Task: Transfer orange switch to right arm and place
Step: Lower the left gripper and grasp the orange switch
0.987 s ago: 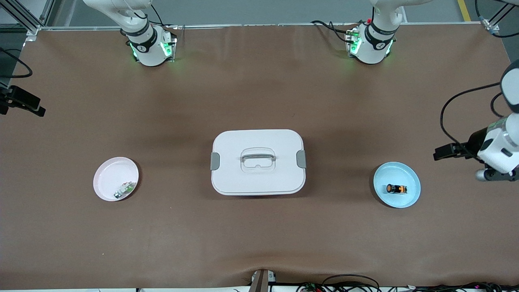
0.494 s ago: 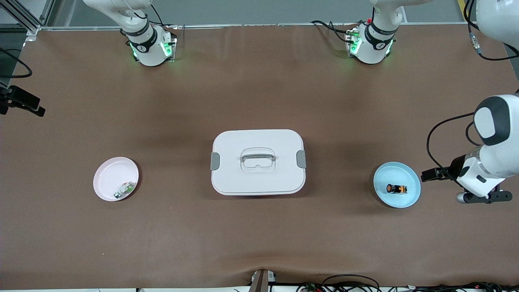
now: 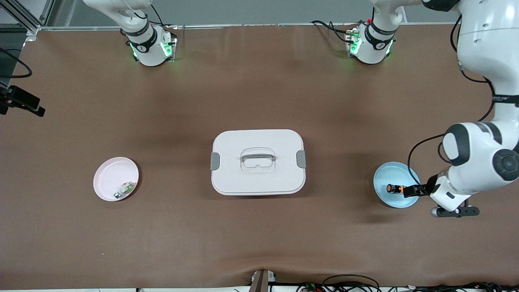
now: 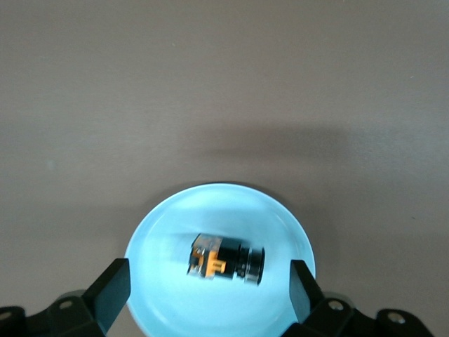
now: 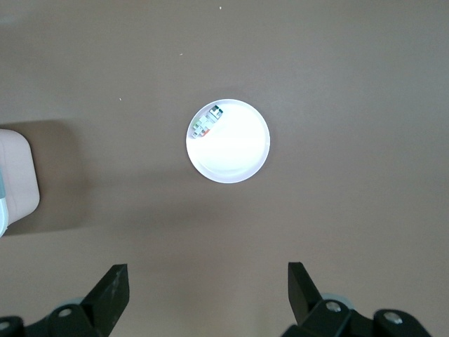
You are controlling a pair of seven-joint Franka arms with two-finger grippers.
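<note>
The orange switch (image 3: 396, 189) lies on its side in a light blue plate (image 3: 384, 177) toward the left arm's end of the table. In the left wrist view the switch (image 4: 226, 258) shows black with orange parts, lying in the plate (image 4: 158, 228). My left gripper (image 4: 207, 289) is open and empty, up over the plate, with the switch between the lines of its two fingers (image 4: 112, 289). In the front view its hand (image 3: 446, 194) is beside the plate. My right gripper (image 5: 208, 291) is open and empty, high over bare table. It is at the left edge of the front view.
A white lidded box (image 3: 258, 162) with a handle stands mid-table; its corner shows in the right wrist view (image 5: 14, 184). A pink plate (image 3: 108, 170) toward the right arm's end holds a small green-and-white part (image 3: 125, 189), also in the right wrist view (image 5: 207, 123).
My left arm has swung in from the table's end toward the blue plate and nearer to the front camera. The switch, plates and box have not moved.
</note>
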